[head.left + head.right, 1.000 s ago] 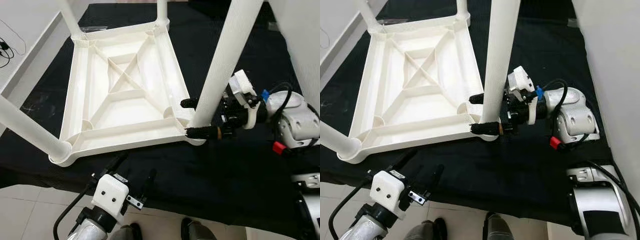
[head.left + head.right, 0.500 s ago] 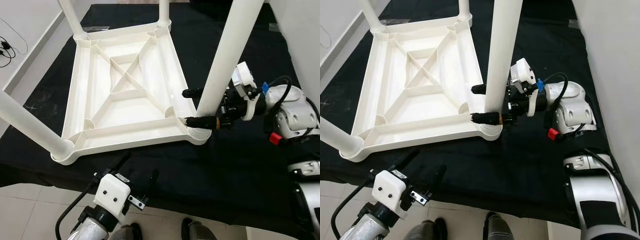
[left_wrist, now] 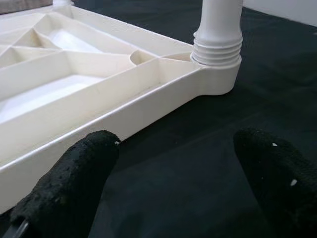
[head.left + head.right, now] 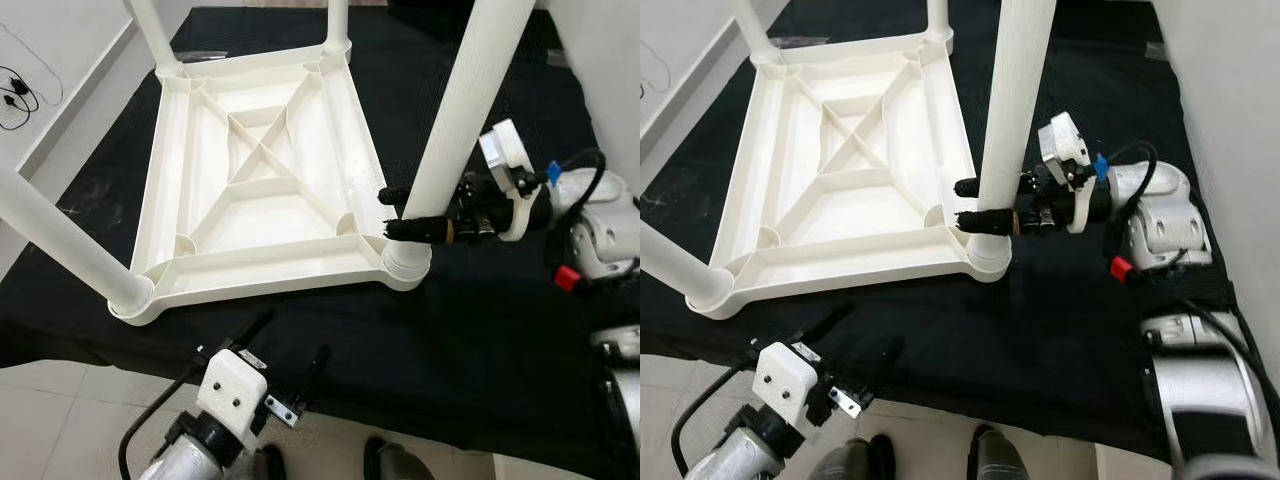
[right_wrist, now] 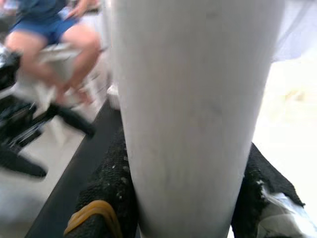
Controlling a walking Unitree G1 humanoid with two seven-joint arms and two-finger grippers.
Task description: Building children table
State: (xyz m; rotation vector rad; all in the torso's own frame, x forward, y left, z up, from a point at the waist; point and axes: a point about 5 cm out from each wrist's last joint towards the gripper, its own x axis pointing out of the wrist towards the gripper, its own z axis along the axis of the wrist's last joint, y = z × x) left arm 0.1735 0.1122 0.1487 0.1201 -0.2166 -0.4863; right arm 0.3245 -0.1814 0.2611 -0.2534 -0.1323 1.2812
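A white plastic children's table (image 4: pixel 255 190) lies upside down on a black cloth, ribbed underside up. White legs stand in its corners. The near right leg (image 4: pixel 455 130) rises from a threaded socket (image 3: pixel 216 52). My right gripper (image 4: pixel 400 210) is shut on this leg just above the socket, one black finger on each side; in the right wrist view the leg (image 5: pixel 193 109) sits between the fingers (image 5: pixel 106 198). My left gripper (image 4: pixel 285 370) hovers low at the cloth's near edge, open, its fingertips (image 3: pixel 74 178) spread wide toward the table's near rim.
The black cloth (image 4: pixel 480 330) covers a low platform; pale tiled floor (image 4: pixel 60 420) lies in front of it. A white wall (image 4: pixel 50 50) with black cables runs along the left. A seated person (image 5: pixel 54 34) appears blurred in the right wrist view.
My right gripper has risen a little and now holds the near right leg slightly higher above its corner socket. The camera view has shifted slightly. The left gripper has moved a little sideways.
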